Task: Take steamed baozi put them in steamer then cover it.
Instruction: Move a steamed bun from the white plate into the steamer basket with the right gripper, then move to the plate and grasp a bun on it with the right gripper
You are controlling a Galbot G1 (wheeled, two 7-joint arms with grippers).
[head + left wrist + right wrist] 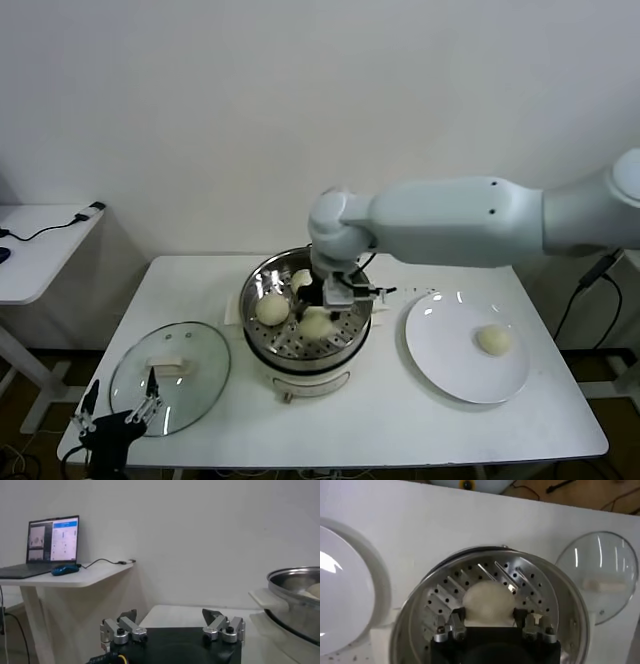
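The steel steamer (pixel 262 283) stands mid-table on its white base. In the head view two baozi (pixel 272 308) (pixel 300 278) lie on its perforated tray. My right gripper (pixel 328 300) reaches into the pot, shut on a third baozi (pixel 316 323). In the right wrist view that baozi (pixel 487 599) sits between the fingers (pixel 457 619) of this gripper (pixel 489 613), low over the tray (pixel 445 595). One more baozi (pixel 493 339) rests on the white plate (pixel 450 360). My left gripper (pixel 115 420) hangs open and holding nothing off the table's near-left corner, seen also in the left wrist view (pixel 170 615).
The glass lid (pixel 195 385) with its white handle lies flat on the table left of the steamer, also seen in the right wrist view (pixel 600 575). A side desk (pixel 75 577) with a laptop (pixel 52 542) and a mouse stands farther left.
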